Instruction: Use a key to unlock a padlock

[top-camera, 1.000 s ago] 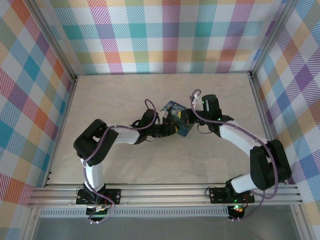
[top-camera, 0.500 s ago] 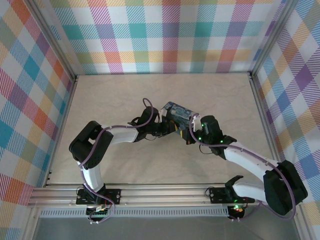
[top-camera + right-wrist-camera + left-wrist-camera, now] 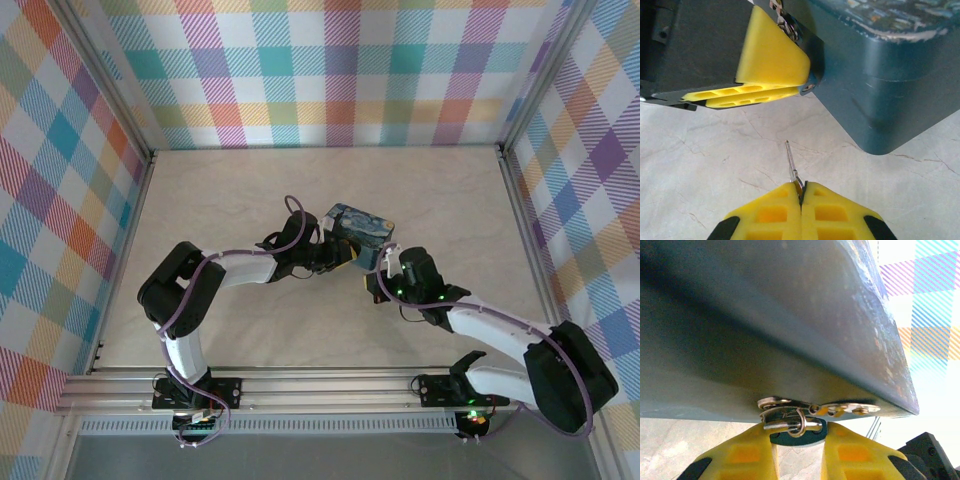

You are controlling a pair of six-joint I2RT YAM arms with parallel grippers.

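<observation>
At the middle of the pale, marble-veined table [image 3: 220, 200]: a dark-blue box [image 3: 360, 226] with a swirly painted lid, rounded corners and a smooth, faintly scuffed skin. From either side, both arms extended toward its near face, the left gripper [image 3: 345, 258] hard against it and the right gripper [image 3: 376, 286] just short of it.

In the left wrist view, beneath the box's lower edge: a bright, thin metal hasp [image 3: 840, 408], flat and screwed on. Hanging from it by a slim silver shackle, the padlock [image 3: 805, 436], a tiny blue-grey body with a rounded outline. Pinched from both sides by ribbed yellow plastic fingers [image 3: 747, 455], jaws narrow and clamped on that small body, lock seated right at the fingertips.

In the right wrist view: yellow honeycombed fingers [image 3: 772, 212] pressed flat together with no gap, gripping the key [image 3: 791, 162] by its lower end. Thin as a sliver, metallic, blade standing out past the fingertips and leaning slightly left. Aimed toward the left gripper's yellow finger and the box corner beside it, tip apart from both, with bare table between. Close to the lock, yet touching neither it nor the hasp.
</observation>
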